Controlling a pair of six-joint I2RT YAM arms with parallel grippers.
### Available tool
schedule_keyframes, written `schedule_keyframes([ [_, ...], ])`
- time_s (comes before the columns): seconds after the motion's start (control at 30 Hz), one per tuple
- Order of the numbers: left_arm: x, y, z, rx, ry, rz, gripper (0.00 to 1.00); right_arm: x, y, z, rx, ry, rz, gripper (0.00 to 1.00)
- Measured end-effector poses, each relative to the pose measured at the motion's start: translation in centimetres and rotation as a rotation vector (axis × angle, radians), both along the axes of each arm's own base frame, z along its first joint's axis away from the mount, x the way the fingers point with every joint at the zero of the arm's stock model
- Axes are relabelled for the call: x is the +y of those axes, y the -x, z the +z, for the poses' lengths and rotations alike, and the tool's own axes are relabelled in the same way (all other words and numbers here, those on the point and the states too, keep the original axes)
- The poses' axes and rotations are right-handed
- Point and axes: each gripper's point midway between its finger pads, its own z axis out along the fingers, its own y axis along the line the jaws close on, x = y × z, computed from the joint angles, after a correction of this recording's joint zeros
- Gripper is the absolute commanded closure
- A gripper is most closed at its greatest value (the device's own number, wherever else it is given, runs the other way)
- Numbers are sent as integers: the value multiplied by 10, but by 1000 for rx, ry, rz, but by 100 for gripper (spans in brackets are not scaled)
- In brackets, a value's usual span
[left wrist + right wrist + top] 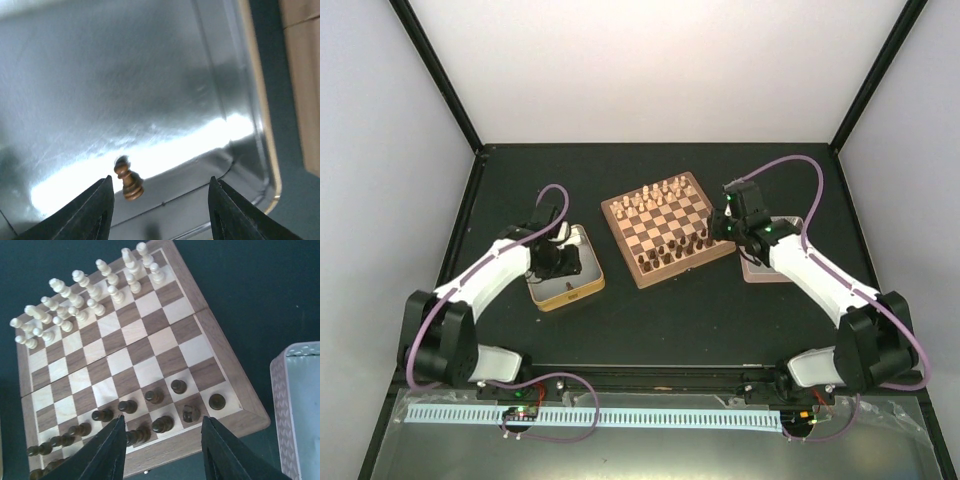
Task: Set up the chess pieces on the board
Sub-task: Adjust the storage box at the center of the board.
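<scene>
The left gripper [160, 200] hangs inside the gold-rimmed tin [265, 150] left of the board [220, 340], fingers apart and empty, one dark pawn [127, 181] between them, the only thing I see in that tin. I'd come straight down and close across its body, as it lies on its side. The right gripper [162, 427] hovers over the board's near rows, where the other dark chess pieces [127, 406] stand, fingers apart too. The pink tin [300, 405] right of the board shows nothing inside
</scene>
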Motion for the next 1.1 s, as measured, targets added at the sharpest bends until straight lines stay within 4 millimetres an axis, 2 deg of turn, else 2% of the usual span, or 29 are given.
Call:
schedule_keyframes([
  [0.13, 3, 14, -17, 145, -13, 6, 47, -6, -2, -11, 5, 7, -52, 58],
  [0.3, -2, 21, -16, 201, -5, -42, 48, -22, -4, -18, -7, 64, -117, 57],
  [0.4, 0, 18, -10, 188, -27, -79, 43, -30, -3, -25, 9, 109, -142, 57],
  [0.47, 3, 6, 0, 144, -66, -109, 36, -33, -3, -29, 33, 141, -149, 57],
  [0.57, 11, -28, 22, 34, -160, -144, 19, -34, -8, -30, 58, 185, -144, 56],
  [0.63, 17, -50, 33, -25, -230, -162, 15, -34, -13, -26, 54, 205, -141, 56],
  [0.73, 28, -73, 35, -61, -315, -179, 18, -36, -17, -16, 38, 229, -137, 56],
  [0.83, 40, -88, 21, -32, -382, -199, 28, -38, -19, -11, 25, 245, -137, 56],
  [0.97, 50, -92, -7, 40, -429, -235, 38, -40, -20, -10, 20, 259, -139, 56],
  [1.1, 57, -99, -17, 72, -452, -248, 40, -42, -20, -10, 15, 274, -139, 58],
])
